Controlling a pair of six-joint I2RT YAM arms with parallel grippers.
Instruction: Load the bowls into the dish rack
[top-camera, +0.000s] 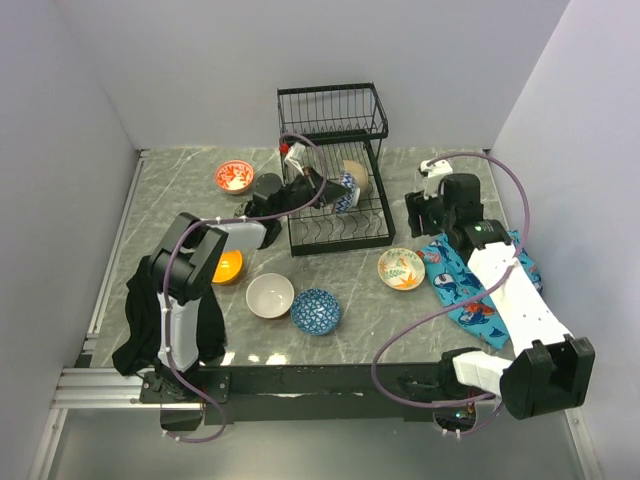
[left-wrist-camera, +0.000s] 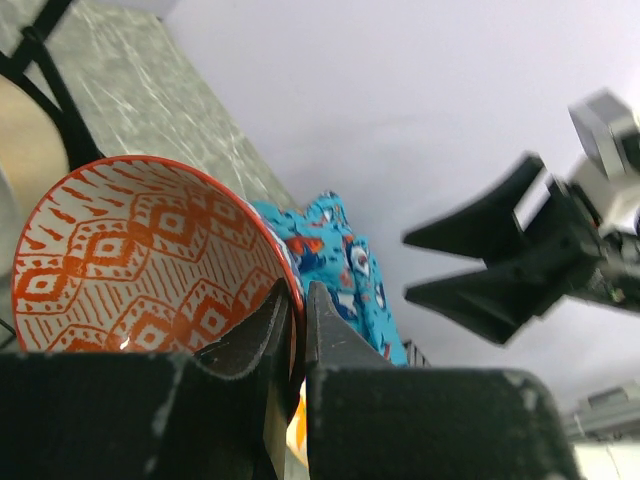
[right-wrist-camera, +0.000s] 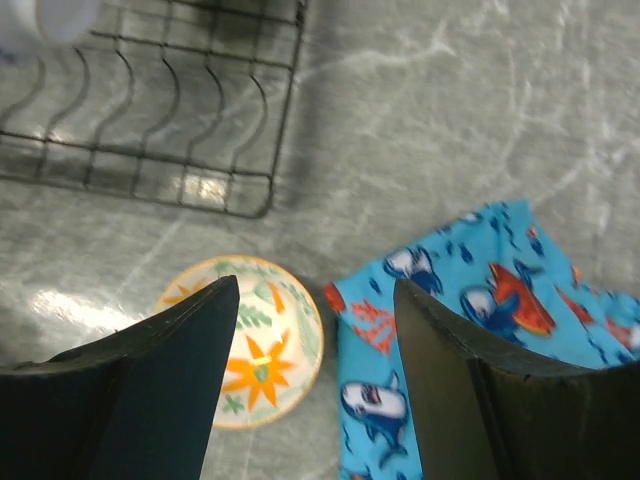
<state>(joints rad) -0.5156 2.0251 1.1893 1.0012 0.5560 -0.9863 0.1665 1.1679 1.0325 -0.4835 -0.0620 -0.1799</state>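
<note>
The black wire dish rack (top-camera: 333, 110) stands at the back centre. My left gripper (left-wrist-camera: 298, 292) reaches into its lower tier (top-camera: 318, 188) and is shut on the rim of a red-orange diamond-patterned bowl (left-wrist-camera: 150, 250), held on edge beside a beige bowl (top-camera: 358, 174) in the slots. My right gripper (right-wrist-camera: 315, 300) is open and empty. It hovers right of the rack (top-camera: 425, 205), above a flower-patterned bowl (right-wrist-camera: 262, 345) and the whale cloth. On the table lie a red bowl (top-camera: 235, 177), an orange bowl (top-camera: 228, 267), a white bowl (top-camera: 270, 296), a blue bowl (top-camera: 316, 311) and the flower bowl (top-camera: 401, 268).
The blue whale-print cloth (top-camera: 470, 285) lies at the right under my right arm, and also shows in the right wrist view (right-wrist-camera: 470, 290). The rack's lower tray corner (right-wrist-camera: 250, 200) is just beyond the flower bowl. White walls close the table on three sides.
</note>
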